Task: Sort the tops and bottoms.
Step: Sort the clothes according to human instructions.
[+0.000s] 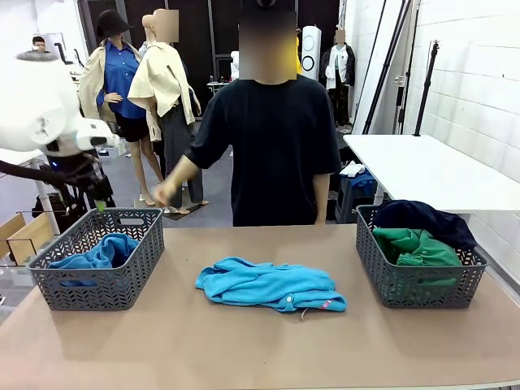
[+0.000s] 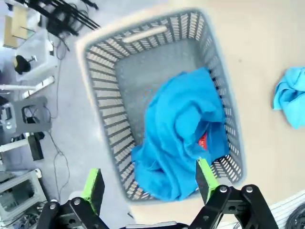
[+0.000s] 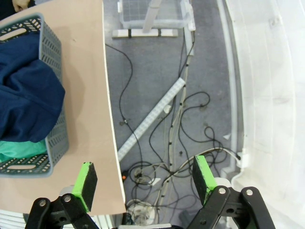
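The medium blue bottoms [image 1: 104, 252] lie in the left grey basket [image 1: 49, 286]. My left gripper [image 1: 98, 201] hangs open just above that basket's back rim, holding nothing. From its wrist view the gripper [image 2: 148, 183] looks down on the blue garment [image 2: 181, 129] in the basket [image 2: 102, 81]. The turquoise bottoms [image 1: 268, 284], with a pink tag [image 1: 327, 305], lie crumpled mid-table and at the picture's right edge [image 2: 290, 95]. The right basket [image 1: 418, 286] holds the navy top [image 1: 422, 219] over the green top [image 1: 416, 248]. My right gripper [image 3: 145, 179] is open beyond the table's side edge, with the navy top [image 3: 24, 95] to its left.
A person in a black T-shirt stands at the far side with one hand [image 1: 166, 193] near the table's back edge. A white table [image 1: 431, 166] stands at the back right. Cables [image 3: 176, 138] and a clear bin [image 3: 152, 16] lie on the floor below the right gripper.
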Robot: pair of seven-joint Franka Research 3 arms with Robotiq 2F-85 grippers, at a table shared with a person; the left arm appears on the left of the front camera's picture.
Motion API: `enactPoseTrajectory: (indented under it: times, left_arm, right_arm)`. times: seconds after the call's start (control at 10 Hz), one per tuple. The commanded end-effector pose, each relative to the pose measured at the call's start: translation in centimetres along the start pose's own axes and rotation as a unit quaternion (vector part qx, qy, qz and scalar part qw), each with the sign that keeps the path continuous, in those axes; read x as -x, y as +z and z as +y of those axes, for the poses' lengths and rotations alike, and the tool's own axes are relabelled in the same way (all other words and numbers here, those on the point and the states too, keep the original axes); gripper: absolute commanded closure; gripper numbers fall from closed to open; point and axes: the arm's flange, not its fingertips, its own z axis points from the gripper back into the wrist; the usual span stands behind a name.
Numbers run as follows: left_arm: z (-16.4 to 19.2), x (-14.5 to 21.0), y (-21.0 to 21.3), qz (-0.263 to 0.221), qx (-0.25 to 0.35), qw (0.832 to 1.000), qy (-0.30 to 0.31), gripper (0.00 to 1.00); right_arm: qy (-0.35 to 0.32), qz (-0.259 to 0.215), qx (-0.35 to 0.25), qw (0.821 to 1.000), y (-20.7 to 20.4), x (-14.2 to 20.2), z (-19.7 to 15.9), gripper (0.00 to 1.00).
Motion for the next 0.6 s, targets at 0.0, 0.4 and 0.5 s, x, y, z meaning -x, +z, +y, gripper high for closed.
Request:
enactPoseTrajectory:
  times: [0.0,0.4,0.5]
  left_arm:
    - [2.7,0.3,3.2,-0.008,0.007,1.000,-0.001,0.00]
    - [10.8,4.1,6.5,0.024,-0.055,0.993,0.099,0.00]
    - [13.5,6.2,6.0,0.043,-0.057,0.990,0.125,0.00]
  right_arm:
    - [0.006,0.000,0.000,1.000,0.0,0.0,0.0,0.00]
    - [0.006,0.000,0.000,1.000,0.0,0.0,0.0,0.00]
    - [0.006,0.000,0.000,1.000,0.0,0.0,0.0,0.00]
